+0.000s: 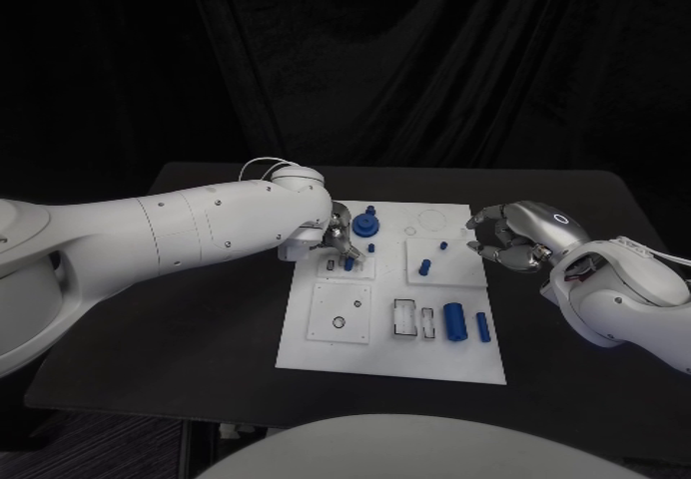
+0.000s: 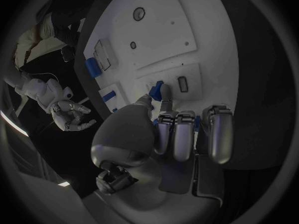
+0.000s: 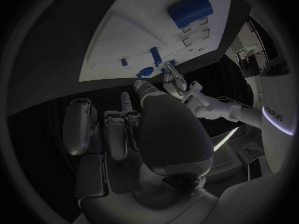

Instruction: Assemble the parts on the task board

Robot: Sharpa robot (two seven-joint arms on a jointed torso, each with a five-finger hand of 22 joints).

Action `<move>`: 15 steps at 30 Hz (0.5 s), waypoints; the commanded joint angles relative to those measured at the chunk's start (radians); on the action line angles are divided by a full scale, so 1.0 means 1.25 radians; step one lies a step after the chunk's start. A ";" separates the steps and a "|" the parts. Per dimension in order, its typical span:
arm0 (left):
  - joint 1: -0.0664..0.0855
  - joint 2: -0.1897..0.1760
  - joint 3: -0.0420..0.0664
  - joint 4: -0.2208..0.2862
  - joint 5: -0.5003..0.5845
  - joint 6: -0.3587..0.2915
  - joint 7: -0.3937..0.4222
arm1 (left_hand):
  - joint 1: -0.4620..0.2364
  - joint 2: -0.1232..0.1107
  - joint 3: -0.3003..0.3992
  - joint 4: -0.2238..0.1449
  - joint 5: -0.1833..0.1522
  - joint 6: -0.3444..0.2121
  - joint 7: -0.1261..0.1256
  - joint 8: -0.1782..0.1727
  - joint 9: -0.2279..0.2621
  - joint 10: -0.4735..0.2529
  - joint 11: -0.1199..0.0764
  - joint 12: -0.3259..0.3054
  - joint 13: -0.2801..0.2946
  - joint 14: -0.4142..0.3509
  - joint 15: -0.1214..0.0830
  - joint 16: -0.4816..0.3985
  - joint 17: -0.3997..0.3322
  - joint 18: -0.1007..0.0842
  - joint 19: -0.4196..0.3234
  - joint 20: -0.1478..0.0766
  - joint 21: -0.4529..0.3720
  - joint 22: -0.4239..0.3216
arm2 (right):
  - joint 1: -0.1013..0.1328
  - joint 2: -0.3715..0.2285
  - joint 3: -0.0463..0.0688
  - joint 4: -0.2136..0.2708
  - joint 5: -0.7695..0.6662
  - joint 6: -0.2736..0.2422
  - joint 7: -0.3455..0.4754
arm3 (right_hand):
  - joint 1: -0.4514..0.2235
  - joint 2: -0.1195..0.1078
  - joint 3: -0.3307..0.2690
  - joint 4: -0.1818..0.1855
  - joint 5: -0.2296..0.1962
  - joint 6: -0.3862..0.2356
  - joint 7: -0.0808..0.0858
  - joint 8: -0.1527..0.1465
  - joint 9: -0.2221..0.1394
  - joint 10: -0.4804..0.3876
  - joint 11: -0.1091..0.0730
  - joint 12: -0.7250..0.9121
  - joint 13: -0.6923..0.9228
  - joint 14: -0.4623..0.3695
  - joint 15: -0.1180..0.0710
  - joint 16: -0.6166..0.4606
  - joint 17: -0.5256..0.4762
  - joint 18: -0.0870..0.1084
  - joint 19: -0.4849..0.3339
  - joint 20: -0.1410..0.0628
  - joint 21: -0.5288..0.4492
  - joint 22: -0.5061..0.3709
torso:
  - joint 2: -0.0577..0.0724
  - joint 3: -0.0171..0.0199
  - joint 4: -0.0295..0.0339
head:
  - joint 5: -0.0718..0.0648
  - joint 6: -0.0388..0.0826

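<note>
The white task board (image 1: 388, 344) lies mid-table. My left hand (image 1: 342, 239) hovers over its far left area. It pinches a small blue part (image 2: 157, 90) between thumb and a fingertip, right over a raised white block with a slot (image 2: 182, 83). My right hand (image 1: 504, 239) hangs at the board's right edge with its fingers loosely bent and apart, holding nothing. It also appears in the left wrist view (image 2: 70, 115). A round blue part (image 1: 365, 225) stands just behind the left hand. A blue peg (image 1: 426, 266) stands mid-board.
A large blue cylinder (image 1: 455, 321) and a thinner one (image 1: 482, 326) lie at the board's near right, beside white slotted blocks (image 1: 407, 317). A square plate with a small ring (image 1: 340, 321) sits at the near left. Black table surrounds the board.
</note>
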 commanded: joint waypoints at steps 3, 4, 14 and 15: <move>-0.003 0.001 0.001 0.004 0.001 0.000 0.022 | 0.012 -0.002 0.010 0.001 0.033 -0.001 0.001 -0.008 -0.003 0.082 0.001 0.003 0.210 0.085 0.001 0.002 0.211 -0.007 0.015 0.000 -0.003 0.172 | -0.001 0.001 0.000 0.000 -0.003 -0.021 0.003 | 0.005 0.006 0.009 0.000 0.011 0.014 0.000 0.008 -0.003 0.043 0.000 0.003 0.160 0.082 -0.001 0.001 0.209 0.003 0.002 0.001 0.007 0.148 | -0.001 0.0001 0.0001 | 0.002 0.000; -0.003 0.001 0.001 0.004 0.001 0.001 0.022 | 0.016 -0.003 0.015 0.000 0.046 -0.001 0.000 -0.010 -0.003 0.082 0.001 0.003 0.210 0.085 0.001 0.002 0.211 -0.007 0.015 0.000 -0.004 0.171 | -0.001 0.001 0.000 0.000 -0.003 -0.023 0.005 | 0.006 0.006 0.010 0.000 0.015 0.017 0.000 0.009 -0.004 0.044 0.000 0.003 0.160 0.082 0.000 0.000 0.209 0.003 0.002 0.001 0.007 0.149 | -0.001 0.0000 0.0004 | 0.002 0.000; -0.005 0.000 0.000 0.007 0.001 0.002 0.012 | 0.078 -0.045 0.134 -0.029 0.106 -0.002 -0.004 -0.028 -0.003 0.082 -0.002 0.003 0.210 0.085 -0.002 0.002 0.211 -0.006 0.014 -0.007 -0.004 0.171 | -0.001 0.001 0.000 -0.001 -0.003 -0.020 0.003 | 0.006 0.006 0.011 0.000 0.018 0.018 0.000 0.009 -0.005 0.042 0.000 0.002 0.159 0.082 0.000 -0.001 0.207 0.003 0.001 0.001 0.004 0.148 | -0.001 0.0001 0.0002 | 0.006 0.000; -0.005 0.000 0.000 0.007 0.001 0.003 0.011 | 0.077 -0.054 0.167 -0.028 0.105 0.001 -0.004 -0.029 -0.002 0.082 -0.007 0.003 0.210 0.085 -0.001 0.002 0.211 -0.007 0.015 -0.005 -0.003 0.172 | -0.001 0.001 0.000 -0.001 -0.003 -0.019 0.002 | 0.006 0.006 0.011 0.000 0.018 0.018 0.000 0.009 -0.005 0.042 0.000 0.002 0.159 0.082 0.000 -0.001 0.207 0.003 0.001 0.001 0.004 0.148 | -0.001 0.0004 -0.0007 | 0.007 0.000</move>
